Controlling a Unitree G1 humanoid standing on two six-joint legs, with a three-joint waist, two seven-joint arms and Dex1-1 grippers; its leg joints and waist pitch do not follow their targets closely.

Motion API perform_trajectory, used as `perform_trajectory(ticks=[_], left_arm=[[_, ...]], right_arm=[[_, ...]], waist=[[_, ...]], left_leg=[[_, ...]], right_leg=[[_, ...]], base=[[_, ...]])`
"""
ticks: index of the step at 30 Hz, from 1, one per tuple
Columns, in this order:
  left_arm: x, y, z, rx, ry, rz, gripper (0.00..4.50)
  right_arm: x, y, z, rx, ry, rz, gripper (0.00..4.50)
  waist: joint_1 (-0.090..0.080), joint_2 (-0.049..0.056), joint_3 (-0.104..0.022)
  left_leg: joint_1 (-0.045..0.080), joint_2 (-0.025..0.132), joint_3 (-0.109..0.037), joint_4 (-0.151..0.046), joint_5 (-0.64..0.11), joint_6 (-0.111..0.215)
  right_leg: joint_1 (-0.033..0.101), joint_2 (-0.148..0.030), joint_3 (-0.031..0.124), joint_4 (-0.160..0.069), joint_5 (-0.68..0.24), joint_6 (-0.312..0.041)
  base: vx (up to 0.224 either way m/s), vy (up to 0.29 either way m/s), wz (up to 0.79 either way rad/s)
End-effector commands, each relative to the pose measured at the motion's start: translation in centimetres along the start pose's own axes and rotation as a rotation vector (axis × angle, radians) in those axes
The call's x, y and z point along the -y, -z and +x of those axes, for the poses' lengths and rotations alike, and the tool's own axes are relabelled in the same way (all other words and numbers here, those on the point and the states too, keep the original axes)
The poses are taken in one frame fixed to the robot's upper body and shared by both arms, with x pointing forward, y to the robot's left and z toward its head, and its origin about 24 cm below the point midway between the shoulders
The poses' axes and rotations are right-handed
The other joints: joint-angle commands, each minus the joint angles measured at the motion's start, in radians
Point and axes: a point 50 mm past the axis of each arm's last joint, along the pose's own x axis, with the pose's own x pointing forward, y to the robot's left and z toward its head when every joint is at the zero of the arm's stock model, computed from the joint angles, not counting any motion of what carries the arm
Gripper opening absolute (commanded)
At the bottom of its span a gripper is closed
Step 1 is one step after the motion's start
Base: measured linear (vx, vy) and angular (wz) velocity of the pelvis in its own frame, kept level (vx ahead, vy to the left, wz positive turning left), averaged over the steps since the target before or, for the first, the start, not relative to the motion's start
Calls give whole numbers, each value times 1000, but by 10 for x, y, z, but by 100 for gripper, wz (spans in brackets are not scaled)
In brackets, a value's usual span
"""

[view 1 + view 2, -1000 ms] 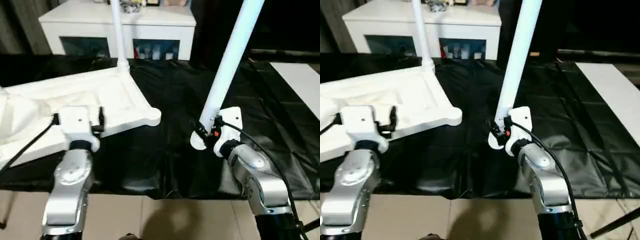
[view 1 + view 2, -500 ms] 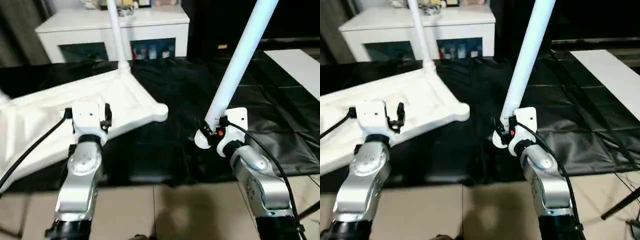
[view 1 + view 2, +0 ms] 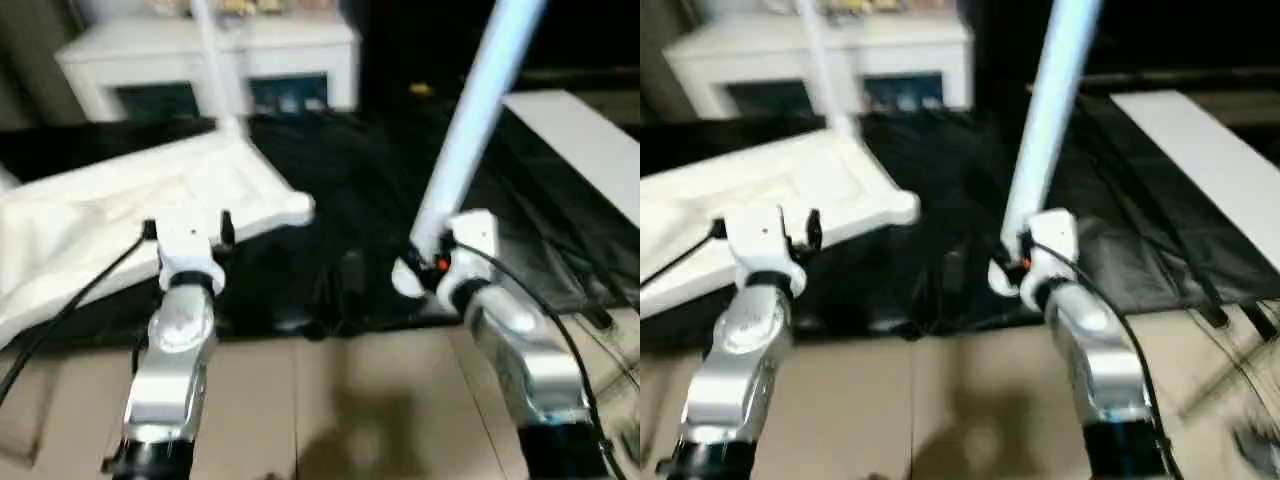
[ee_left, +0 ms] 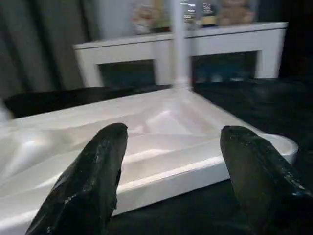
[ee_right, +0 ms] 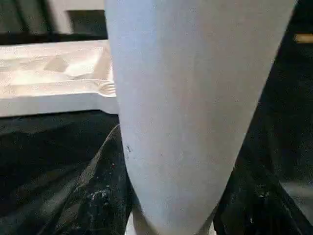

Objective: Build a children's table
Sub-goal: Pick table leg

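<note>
The table top is seen lying upside down on the black sheet covering the counter, with one white leg standing upright at its far corner. The left gripper is held just before the top's near rim, its fingers spread apart and grasping nothing. A loose leg is clenched at its lower end by the right gripper, slanting up and away, well apart from the top's near right corner. Open black sheet lies between that corner and the held leg. A white cabinet stands behind the counter.
</note>
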Motion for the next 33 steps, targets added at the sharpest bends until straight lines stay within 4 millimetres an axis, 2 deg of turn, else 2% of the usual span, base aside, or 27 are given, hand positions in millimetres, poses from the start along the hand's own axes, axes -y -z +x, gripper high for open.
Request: perform_trajectory(ticks=[1,2,3,4,5,6,8,10,11,12,13,14,16,17,18,19,20,21,22,24,26,28,29,30,31,32,33], left_arm=[[-3,-7,2,30,-13,4,346],[-3,-7,2,30,-12,4,346],[-2,-8,2,32,-9,3,346],[-2,-7,2,33,-8,4,346],[-1,-7,2,34,-8,5,346],[-1,-7,2,34,-9,6,346],[-1,-7,2,34,-10,5,346],[-3,-7,1,30,-21,7,346],[-5,-6,1,29,-38,3,346],[-8,-6,1,24,-56,4,346],[-10,-5,2,20,-68,4,346],[-12,-5,2,22,-75,5,346],[-14,-6,2,25,-78,15,346],[-15,-6,3,29,-76,21,346],[-15,-6,3,29,-76,21,346],[-16,-6,4,31,-70,33,346],[-16,-6,4,32,-69,34,346],[-17,-6,5,34,-65,38,346],[-17,-6,6,34,-60,42,346],[-17,-7,7,35,-49,46,346],[-16,-8,9,37,-9,51,346],[-13,-8,11,37,28,47,346],[-12,-8,12,36,47,41,346],[-11,-8,13,36,56,37,346],[-9,-7,14,33,81,28,346],[-7,-7,14,34,109,29,346],[-3,-6,13,34,168,26,346]], right_arm=[[-4,-7,4,31,-22,-16,185],[-4,-7,4,30,-22,-18,185],[-4,-7,5,29,-24,-30,185],[-3,-8,7,29,-21,-41,185],[-2,-8,8,29,-19,-42,185],[-1,-9,10,31,-11,-38,185],[0,-10,11,33,-15,-32,185],[-1,-10,13,32,-26,-40,185],[-1,-10,13,31,-37,-45,185],[-3,-11,14,30,-51,-48,185],[-4,-11,15,29,-60,-50,185],[-6,-11,15,29,-78,-59,185],[-9,-11,16,27,-106,-71,185],[-10,-10,17,26,-115,-70,185],[-10,-10,17,26,-115,-70,185],[-11,-10,18,25,-115,-60,185],[-12,-10,18,25,-115,-59,185],[-12,-10,19,28,-115,-53,185],[-12,-11,19,34,-112,-46,185],[-11,-11,19,40,-99,-29,185],[-8,-12,19,44,-86,-28,185],[-6,-11,16,46,-83,-35,185],[-5,-11,15,41,-73,-21,185],[-5,-10,14,38,-67,-12,185],[-4,-9,11,36,-57,14,185],[-3,-9,10,37,-51,25,185],[-3,-10,7,47,-41,32,185]], waist=[[-3,-43,-29],[21,-44,-40],[39,-28,-57],[39,-19,-65],[-4,25,-66],[-26,27,-70],[-22,0,-72],[-11,-31,-73],[14,-100,-78],[42,-131,-63],[85,-119,-88],[98,-129,-84],[110,-107,-72],[116,-94,-72],[123,-81,-69],[126,-38,-73],[97,6,-62],[71,23,-98],[76,7,-109],[84,-4,-92],[79,-6,-81],[79,-47,-59],[88,-97,-78],[130,-99,-60],[148,-92,-61],[167,-88,-52],[191,-85,-57]], left_leg=[[-1,25,32,-25,-125,2],[36,60,34,-97,-182,54],[41,72,44,-188,-161,104],[76,75,50,-237,-159,116],[241,192,-64,-343,-311,119],[271,245,-98,-378,-368,131],[285,226,-70,-370,-308,240],[265,148,-1,-352,-159,276],[190,35,72,-314,-199,229],[134,-4,87,-254,-212,208],[105,-24,70,-144,-136,156],[34,-15,42,-94,-52,105],[-8,14,17,-71,24,36],[-27,47,7,-103,103,19],[-27,58,9,-141,149,26],[6,79,19,-259,230,66],[97,130,-28,-340,-3,91],[176,199,-119,-354,-303,163],[199,212,-128,-343,-331,215],[171,173,-75,-345,-315,266],[159,167,-43,-362,-254,313],[129,130,26,-382,-348,272],[132,65,73,-327,-399,202],[127,-8,103,-171,-234,151],[107,-13,87,-150,-168,62],[94,-14,69,-152,-141,27],[79,-28,54,-142,-114,-36]], right_leg=[[43,-187,109,-224,-1102,-12],[71,-186,102,-213,-965,-97],[119,-146,62,-202,-771,-150],[107,-104,44,-193,-665,-162],[-34,10,17,-59,-367,-127],[-77,5,37,6,-239,-100],[-155,-11,56,72,-4,3],[-153,-25,73,13,107,-35],[-34,-38,142,-75,33,-42],[26,-67,202,-132,-280,-68],[91,-150,296,-167,-473,-236],[131,-140,308,-147,-358,-326],[134,-140,301,-145,-82,-431],[132,-131,256,-154,-26,-436],[120,-109,221,-162,-52,-410],[97,-21,139,-156,-138,-297],[23,65,70,-101,-233,-169],[-60,66,65,68,-201,-66],[-83,56,74,84,-168,-16],[-124,49,68,105,-22,62],[-145,35,71,96,71,59],[-112,9,92,-4,135,-5],[-45,-35,164,-89,-25,-21],[-12,-129,271,-213,-592,-81],[54,-93,365,-201,-741,-209],[72,-72,391,-192,-708,-244],[95,-9,428,-169,-512,-281]], base=[[63,-60,47],[34,-32,68],[34,-32,68],[23,3,68],[54,-11,43],[54,-11,43],[117,-15,10],[142,-28,7],[148,-107,15],[148,-107,15],[180,-112,19],[206,-50,12],[197,-34,10],[195,14,3],[195,14,3],[192,51,10],[182,97,1],[182,97,1],[210,85,1],[201,63,12],[162,18,0],[166,-40,-1],[189,-130,21],[189,-130,21],[215,-116,5],[217,-60,-34],[217,-60,-34]])
